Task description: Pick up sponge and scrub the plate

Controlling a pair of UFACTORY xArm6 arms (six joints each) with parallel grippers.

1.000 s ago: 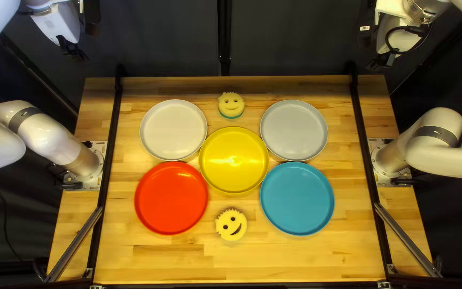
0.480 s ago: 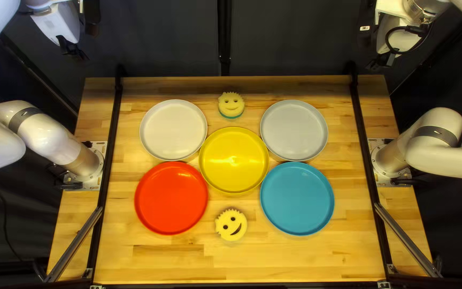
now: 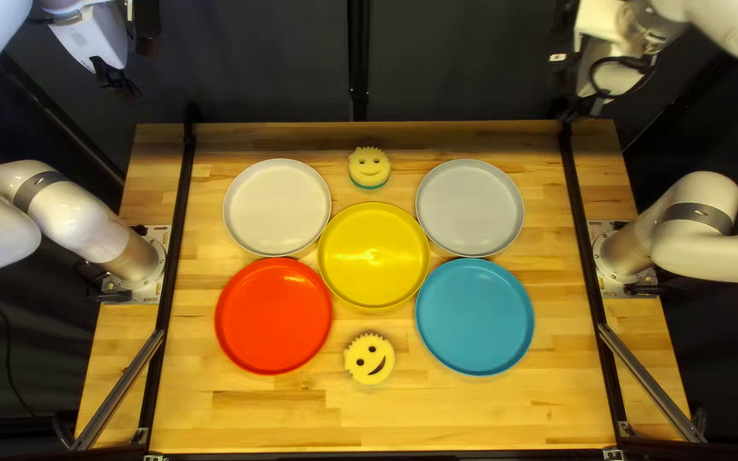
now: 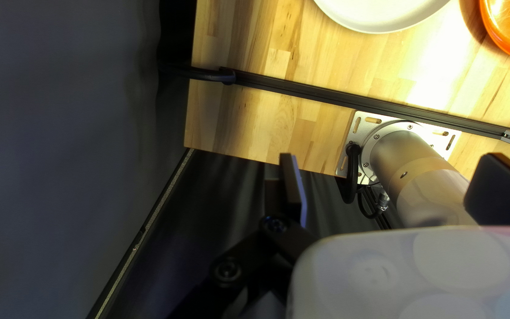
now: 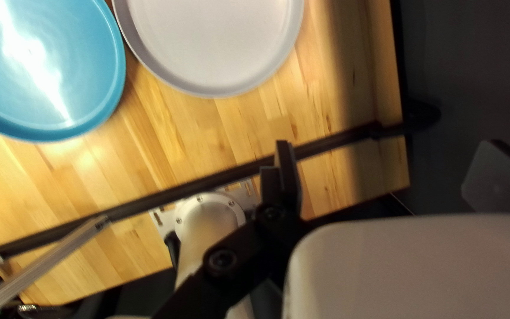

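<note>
Left gripper (image 4: 394, 184) and right gripper (image 5: 389, 177) gape wide, empty; if lowered so spread over the far smiley-face sponge (image 3: 370, 166), either could clip the nearby yellow plate (image 3: 373, 256)

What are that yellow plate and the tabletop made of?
The yellow plate looks like glossy plastic, perhaps enamelled metal: light glints off it. The tabletop seems to be smooth, perhaps varnished wood, judging by its grain and joined strips.
</note>
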